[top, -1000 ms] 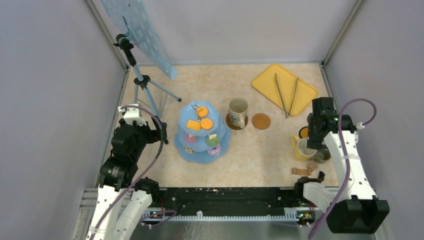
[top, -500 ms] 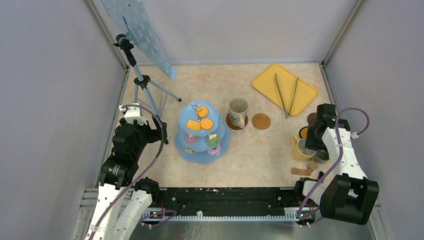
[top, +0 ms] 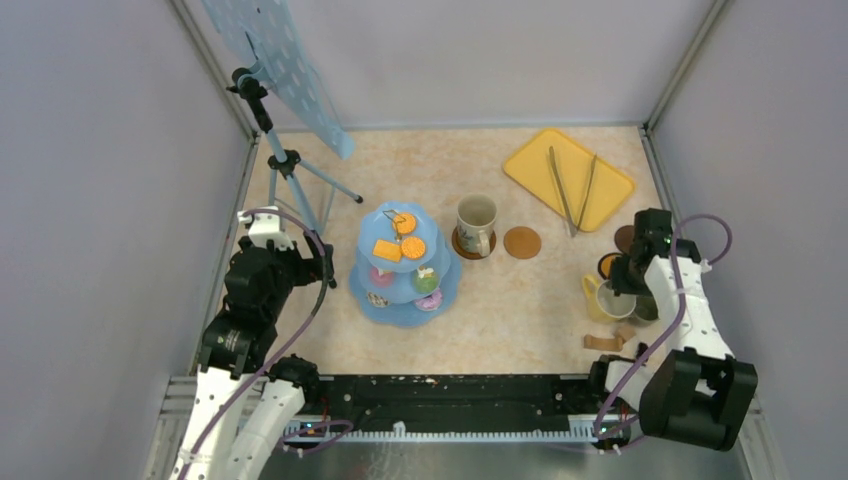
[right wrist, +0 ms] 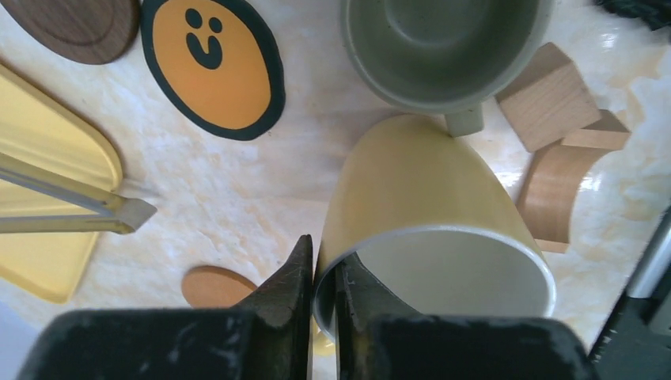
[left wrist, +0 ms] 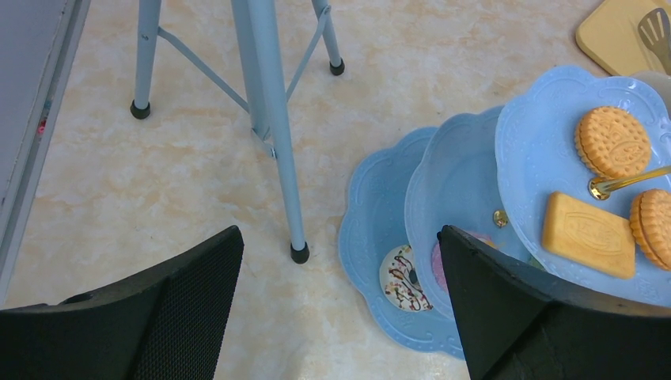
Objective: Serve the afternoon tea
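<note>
My right jaws were clamped on the rim of the yellow mug [right wrist: 419, 206], one finger inside and one outside. The grey mug [right wrist: 443, 47] sat just beyond them. My left jaws stood wide apart, the blue tiered stand [left wrist: 459, 182] to their right.

Plain grey walls [top: 480, 50] on three sides, metal corner posts [top: 690, 55]. Beige marbled tabletop [top: 520, 320]. Blue tripod [top: 285, 165] holding dotted blue panel [top: 275, 50], upper left. Black rail [top: 450, 395] along bottom.

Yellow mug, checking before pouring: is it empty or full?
Looks empty: the yellow mug shows a bare pale inside in the right wrist view, its rim pinched by the right gripper.
</note>
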Robot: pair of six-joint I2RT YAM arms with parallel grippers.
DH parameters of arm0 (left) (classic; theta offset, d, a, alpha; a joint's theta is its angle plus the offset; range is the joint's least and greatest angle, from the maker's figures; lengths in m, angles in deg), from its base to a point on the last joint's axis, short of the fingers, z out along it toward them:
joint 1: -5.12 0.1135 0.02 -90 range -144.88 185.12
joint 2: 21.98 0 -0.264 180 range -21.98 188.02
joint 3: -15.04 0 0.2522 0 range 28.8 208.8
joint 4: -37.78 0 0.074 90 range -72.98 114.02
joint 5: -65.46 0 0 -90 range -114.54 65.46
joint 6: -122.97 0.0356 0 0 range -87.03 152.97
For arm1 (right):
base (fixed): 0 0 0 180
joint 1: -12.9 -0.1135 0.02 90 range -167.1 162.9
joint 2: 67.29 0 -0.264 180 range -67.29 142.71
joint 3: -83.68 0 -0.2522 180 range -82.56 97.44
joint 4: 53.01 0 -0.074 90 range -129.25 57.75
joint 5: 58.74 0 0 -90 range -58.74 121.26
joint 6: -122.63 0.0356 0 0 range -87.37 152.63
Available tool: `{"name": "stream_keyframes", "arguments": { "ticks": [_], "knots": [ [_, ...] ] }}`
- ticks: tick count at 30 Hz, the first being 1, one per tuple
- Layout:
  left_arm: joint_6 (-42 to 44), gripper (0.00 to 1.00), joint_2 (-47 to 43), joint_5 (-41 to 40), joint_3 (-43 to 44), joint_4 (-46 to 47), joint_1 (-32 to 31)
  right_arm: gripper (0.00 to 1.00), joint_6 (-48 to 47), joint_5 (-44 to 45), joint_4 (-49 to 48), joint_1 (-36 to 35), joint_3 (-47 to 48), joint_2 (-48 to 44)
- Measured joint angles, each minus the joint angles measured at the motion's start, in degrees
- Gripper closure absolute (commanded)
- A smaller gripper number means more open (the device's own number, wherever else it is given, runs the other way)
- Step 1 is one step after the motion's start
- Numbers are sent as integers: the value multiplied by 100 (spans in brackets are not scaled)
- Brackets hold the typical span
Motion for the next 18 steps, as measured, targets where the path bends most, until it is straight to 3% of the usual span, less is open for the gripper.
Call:
{"name": "stream_keyframes", "arguments": {
  "ticks": [6,10,18],
  "knots": [
    [-2,1,-50,0,0,0,0,100,-734,-111,400,-13,170,-146],
    [0,1,-50,0,0,2,-7,100,-1790,4,387,-546,590,-94],
    [-2,1,-48,0,0,2,-31,100,-6133,-540,-619,-2177,1775,492]
  ]
}}
